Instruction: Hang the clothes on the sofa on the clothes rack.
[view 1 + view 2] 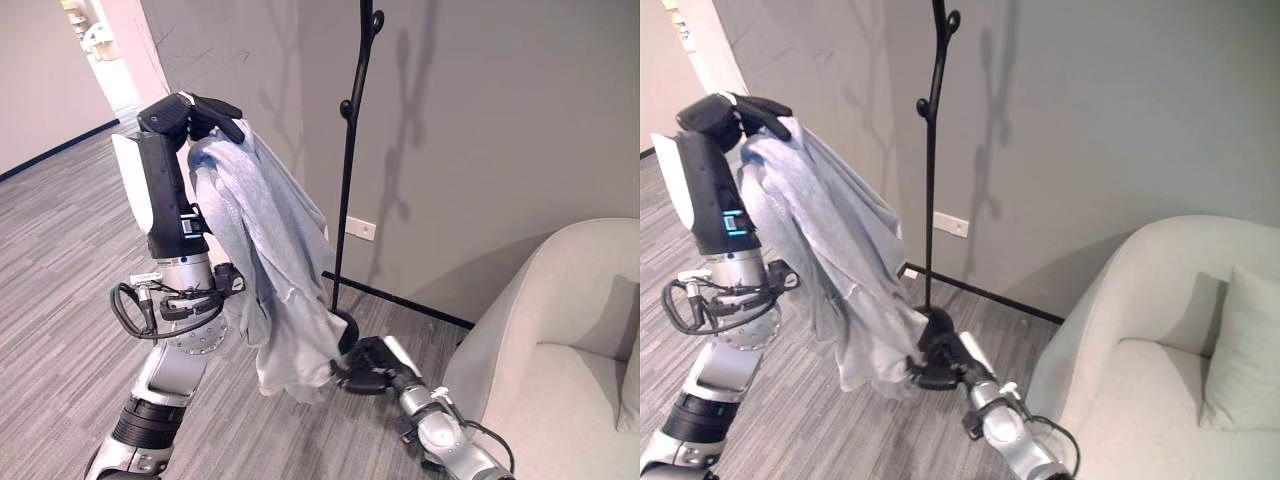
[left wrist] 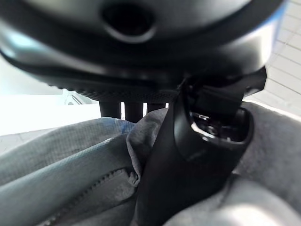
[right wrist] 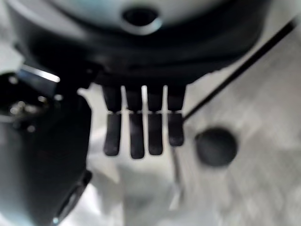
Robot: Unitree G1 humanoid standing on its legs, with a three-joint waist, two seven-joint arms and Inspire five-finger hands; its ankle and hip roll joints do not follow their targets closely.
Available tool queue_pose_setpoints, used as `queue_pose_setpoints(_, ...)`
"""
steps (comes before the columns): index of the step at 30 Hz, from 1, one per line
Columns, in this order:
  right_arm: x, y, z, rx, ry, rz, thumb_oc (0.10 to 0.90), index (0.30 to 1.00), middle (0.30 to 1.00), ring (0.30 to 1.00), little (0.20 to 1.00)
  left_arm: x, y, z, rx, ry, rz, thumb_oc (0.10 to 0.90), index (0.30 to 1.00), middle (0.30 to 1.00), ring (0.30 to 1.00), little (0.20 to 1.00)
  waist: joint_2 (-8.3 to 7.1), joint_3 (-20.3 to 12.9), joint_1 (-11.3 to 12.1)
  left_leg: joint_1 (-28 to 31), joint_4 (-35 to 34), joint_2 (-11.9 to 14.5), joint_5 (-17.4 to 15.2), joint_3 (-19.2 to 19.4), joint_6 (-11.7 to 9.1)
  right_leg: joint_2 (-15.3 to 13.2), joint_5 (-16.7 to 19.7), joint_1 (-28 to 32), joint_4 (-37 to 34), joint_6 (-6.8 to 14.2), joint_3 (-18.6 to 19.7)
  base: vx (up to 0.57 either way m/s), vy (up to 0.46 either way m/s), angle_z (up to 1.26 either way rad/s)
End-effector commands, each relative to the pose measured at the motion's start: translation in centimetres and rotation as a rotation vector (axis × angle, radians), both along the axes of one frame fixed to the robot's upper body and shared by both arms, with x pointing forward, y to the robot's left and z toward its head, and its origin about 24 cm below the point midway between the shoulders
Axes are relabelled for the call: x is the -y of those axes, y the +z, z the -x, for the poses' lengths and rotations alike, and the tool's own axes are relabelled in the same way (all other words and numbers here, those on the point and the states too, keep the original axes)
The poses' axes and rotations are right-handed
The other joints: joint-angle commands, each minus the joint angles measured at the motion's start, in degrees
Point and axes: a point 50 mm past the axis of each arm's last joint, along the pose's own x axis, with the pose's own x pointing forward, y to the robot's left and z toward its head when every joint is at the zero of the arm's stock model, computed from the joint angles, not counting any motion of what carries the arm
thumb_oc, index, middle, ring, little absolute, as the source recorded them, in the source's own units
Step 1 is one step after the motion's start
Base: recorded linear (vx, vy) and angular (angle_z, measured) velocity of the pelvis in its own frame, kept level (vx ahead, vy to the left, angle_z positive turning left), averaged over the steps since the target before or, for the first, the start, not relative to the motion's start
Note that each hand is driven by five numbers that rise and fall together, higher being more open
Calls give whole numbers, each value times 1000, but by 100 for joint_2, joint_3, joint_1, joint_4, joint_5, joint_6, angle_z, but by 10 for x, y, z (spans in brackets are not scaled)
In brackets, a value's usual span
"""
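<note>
Grey wall [image 1: 480, 130] with black skirting [image 1: 400, 298] along its foot and a white wall socket [image 1: 360, 229] low down; shadows of branching shapes fall across it. Floor [image 1: 60, 240] is grey striped carpet running to a bright open doorway [image 1: 105, 50] at the far left, lighter wall [image 1: 40, 80] beside it. Light grey curved armchair [image 1: 1140, 330] stands at right near the wall, matching cushion [image 1: 1245, 350] propped against its back.

The garment [image 1: 270, 260] is pale blue-grey with faint stitched seams; the clothes rack [image 1: 350, 150] is black; the armchair [image 1: 560, 350] and its cushion [image 1: 1245, 350] are light grey; the wall [image 1: 500, 120] is plain grey; the floor [image 1: 60, 230] is grey-striped carpet; the wall socket [image 1: 360, 229] is white.
</note>
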Motion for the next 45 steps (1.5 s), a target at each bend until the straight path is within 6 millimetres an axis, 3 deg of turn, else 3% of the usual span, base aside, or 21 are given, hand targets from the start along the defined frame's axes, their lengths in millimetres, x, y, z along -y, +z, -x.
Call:
queue_pose_setpoints(1,3,36,-20,225,-99,-76,400,300,300,300,300,4,47,8,264,-43,-12,400,300,300,300,300,-126,-517,-54,370,12,302,-538,31,-315,-580,-149,236,26,948,155,6,5,-11)
queue_pose_setpoints(5,20,44,-16,272,-173,-60,400,300,300,300,300,0,45,8,249,-41,1,400,300,300,300,300,-144,-497,-76,335,12,278,-447,114,-284,-601,-70,194,26,910,116,-19,-4,-10)
queue_pose_setpoints(7,30,61,-14,356,-209,-45,406,309,309,309,309,-5,44,11,249,-21,-1,400,300,300,300,300,-127,-492,-119,333,12,279,-459,120,-273,-608,-68,187,26,914,130,-24,-6,0)
queue_pose_setpoints(8,30,61,-13,356,-210,-45,538,507,507,507,507,-5,44,11,249,-21,0,400,300,300,300,300,-125,-494,-115,333,12,279,-460,120,-273,-608,-68,187,26,915,130,0,0,0)
queue_pose_setpoints(9,17,73,-12,381,-127,-239,800,900,900,900,900,-3,47,12,258,-34,-7,400,300,300,300,300,-143,-482,-146,326,12,277,-448,138,-278,-608,-52,170,26,916,150,0,0,0)
queue_pose_setpoints(12,-6,80,-2,292,54,-644,800,900,900,900,900,1,47,8,226,-81,-11,400,300,300,300,300,-159,-483,-146,344,12,290,-515,77,-322,-590,-99,186,26,960,202,27,9,-1)
queue_pose_setpoints(13,-6,80,-2,292,54,-644,800,900,900,900,900,1,47,8,226,-81,-11,400,300,300,300,300,-159,-482,-146,344,12,290,-515,77,-322,-590,-99,186,26,960,202,31,2,1)
queue_pose_setpoints(14,-24,72,11,126,113,-936,800,900,900,900,900,4,43,1,165,-115,-2,400,300,300,300,300,-233,-449,-122,324,12,295,-498,93,-361,-588,-91,169,26,960,183,-26,-16,3)
queue_pose_setpoints(16,-36,76,24,-3,236,-1036,800,900,900,900,900,6,41,-5,113,-111,-36,400,300,300,300,300,-282,-408,-110,290,12,301,-490,84,-384,-584,-93,151,26,963,176,-22,-8,6)
queue_pose_setpoints(19,-37,81,26,-20,272,-1056,800,900,900,900,900,5,40,-6,99,-105,-45,400,300,300,300,300,-291,-395,-108,279,12,300,-489,79,-389,-583,-91,142,26,965,173,-3,1,5)
queue_pose_setpoints(26,-48,122,40,-19,554,-1030,800,900,900,900,900,11,41,-10,75,-80,-145,400,300,300,300,300,-327,-271,-65,75,12,302,-395,148,-382,-612,26,-67,26,962,91,-32,16,-3)
queue_pose_setpoints(30,-55,151,45,69,748,-865,800,900,900,900,900,14,44,-10,96,-36,-209,400,300,300,300,300,-316,-232,-63,-10,12,307,-418,160,-368,-607,38,-142,26,989,92,0,16,0)
queue_pose_setpoints(33,-69,189,51,262,1013,-581,800,900,900,900,900,13,45,-8,130,15,-261,400,300,300,300,300,-316,-192,-55,-67,12,324,-419,161,-364,-603,50,-192,26,1000,73,0,0,0)
queue_pose_setpoints(34,-84,232,78,595,1418,-12,800,900,900,900,900,10,43,-2,151,53,-335,400,300,300,300,300,-367,-208,7,-104,12,344,-421,167,-365,-600,43,-224,26,1018,51,0,0,0)
queue_pose_setpoints(35,-85,231,78,596,1422,-8,800,900,900,900,900,9,42,-2,150,58,-332,400,300,300,300,300,-347,-207,-20,-103,12,346,-423,168,-365,-598,44,-222,26,1019,52,0,0,0)
queue_pose_setpoints(37,-89,244,95,784,1636,353,800,900,900,900,900,10,41,-1,157,63,-393,400,300,300,300,300,-424,-201,44,-126,12,384,-393,152,-377,-588,15,-228,26,1027,40,-2,-6,5)
queue_pose_setpoints(39,-89,245,96,897,1730,647,800,900,900,900,900,13,40,-4,159,60,-425,400,300,300,300,300,-498,-121,104,-166,12,410,-358,146,-380,-571,10,-258,26,1025,33,-44,2,0)
queue_pose_setpoints(41,-90,250,89,1053,1747,881,800,900,900,900,900,11,42,-5,168,85,-444,400,300,300,300,300,-525,-16,86,-209,12,426,-339,143,-374,-568,18,-292,26,1025,43,-71,10,-1)
queue_pose_setpoints(45,-92,252,67,1402,1619,1233,800,900,900,900,900,12,55,-7,233,155,-424,400,300,300,300,300,-392,203,-12,-356,12,413,-290,133,-339,-583,89,-425,26,1053,63,-80,28,-2)
